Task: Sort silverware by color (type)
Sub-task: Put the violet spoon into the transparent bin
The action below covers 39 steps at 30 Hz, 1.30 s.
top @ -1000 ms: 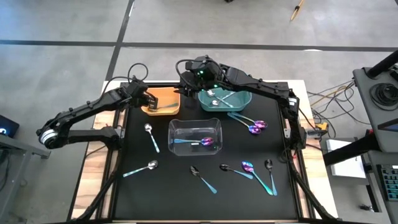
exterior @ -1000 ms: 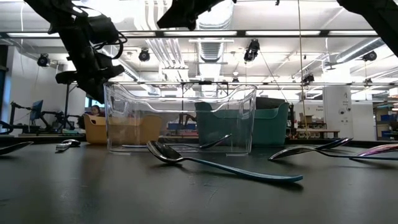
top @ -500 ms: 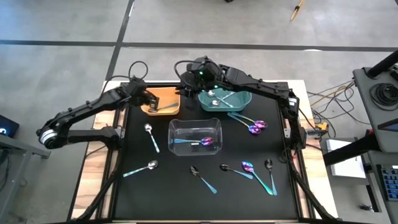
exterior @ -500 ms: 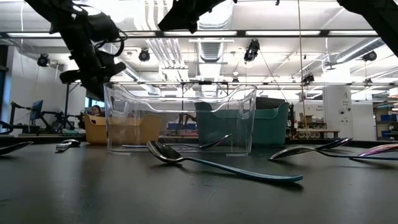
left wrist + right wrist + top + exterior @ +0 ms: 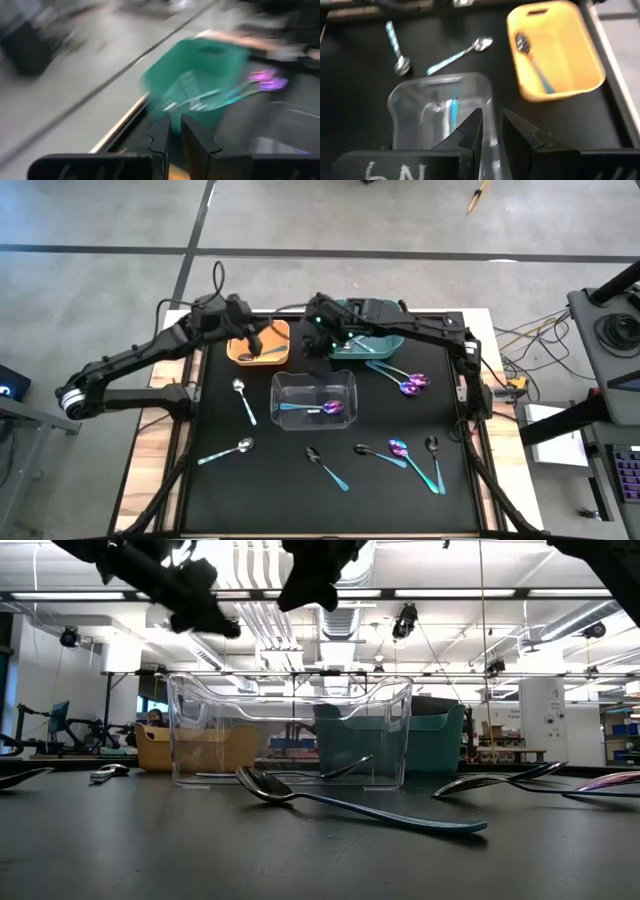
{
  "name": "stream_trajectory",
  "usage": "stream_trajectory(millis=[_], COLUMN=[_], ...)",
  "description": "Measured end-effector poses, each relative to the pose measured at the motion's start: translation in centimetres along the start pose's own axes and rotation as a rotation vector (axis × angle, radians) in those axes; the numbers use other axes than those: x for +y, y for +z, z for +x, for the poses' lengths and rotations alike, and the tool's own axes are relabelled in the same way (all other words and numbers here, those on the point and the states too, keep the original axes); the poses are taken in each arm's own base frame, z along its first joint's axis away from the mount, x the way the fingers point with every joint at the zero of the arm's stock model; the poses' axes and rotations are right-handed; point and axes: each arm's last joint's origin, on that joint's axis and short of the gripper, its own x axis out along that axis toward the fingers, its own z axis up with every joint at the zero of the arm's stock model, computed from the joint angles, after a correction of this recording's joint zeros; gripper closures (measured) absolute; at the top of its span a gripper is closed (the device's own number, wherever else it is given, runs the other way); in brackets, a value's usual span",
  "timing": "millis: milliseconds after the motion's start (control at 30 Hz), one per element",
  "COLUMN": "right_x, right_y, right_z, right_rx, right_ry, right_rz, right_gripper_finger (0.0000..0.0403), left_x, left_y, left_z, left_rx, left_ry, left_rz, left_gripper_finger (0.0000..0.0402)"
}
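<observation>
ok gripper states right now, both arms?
Left gripper: nearly closed, empty, above the orange bin.
Right gripper: nearly closed, empty, above the clear bin.

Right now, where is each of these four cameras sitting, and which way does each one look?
High view: overhead, straight down on the table; both arms show, left pincer by the orange bin.
Low view: table height, level through the clear bin; the arms come in from above.
Left wrist view: behind the left pincer's fingers, facing the teal bin.
Right wrist view: behind the right pincer, above the clear bin.
Shared: high and right wrist views both show the orange bin.
</observation>
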Motion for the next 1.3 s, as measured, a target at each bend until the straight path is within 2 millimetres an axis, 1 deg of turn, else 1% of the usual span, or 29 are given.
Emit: stream_trajectory(millis=[67, 133, 267, 400, 533, 633, 833, 1000, 1233, 1300], right_x=[1.0, 1.9, 3.5, 4.5, 5.4, 6.1, 8.1, 10.3, 13.1, 13.8], right_y=[-0.3, -0.5, -1.1, -2.0, -2.9, -3.6, -5.0, -6.0, -8.1, -8.6], right_z=[0.1, 0.2, 0.1, 0.1, 0.5, 0.8, 1.0, 1.3, 2.3, 2.2], right_rx=[0.036, 0.066, 0.138, 0.234, 0.315, 0.38, 0.525, 0.594, 0.703, 0.714], right_ry=[0.018, 0.032, 0.069, 0.122, 0.116, 0.105, 0.075, 0.074, 0.064, 0.064], right_rz=[-0.004, 0.011, 0.08, 0.164, 0.26, 0.332, 0.429, 0.425, 0.389, 0.378], right_gripper_finger=[0.0344, 0.0344, 0.0344, 0.0344, 0.0344, 0.0344, 0.0344, 0.0344, 0.0344, 0.0344], left_x=[-0.4, -0.7, -0.9, -0.9, -0.9, -1.0, -1.1, -1.1, -1.2, -1.2], left_y=[0.3, 0.8, 1.2, 1.3, 1.2, 0.7, -0.8, -0.7, -0.2, -0.3], left_z=[0.2, 0.1, 0.0, -0.1, -0.1, 0.1, 0.3, -0.2, -1.4, -1.6], left_rx=[-0.068, -0.132, -0.19, -0.204, -0.197, -0.181, -0.156, -0.176, -0.213, -0.212], left_ry=[-0.135, -0.24, -0.316, -0.317, -0.32, -0.323, -0.328, -0.325, -0.324, -0.326], left_rz=[0.092, 0.142, 0.19, 0.229, 0.205, 0.196, 0.186, 0.178, 0.143, 0.121], left_gripper_finger=[0.0376, 0.0376, 0.0376, 0.0377, 0.0389, 0.0399, 0.0401, 0.0401, 0.0401, 0.0401])
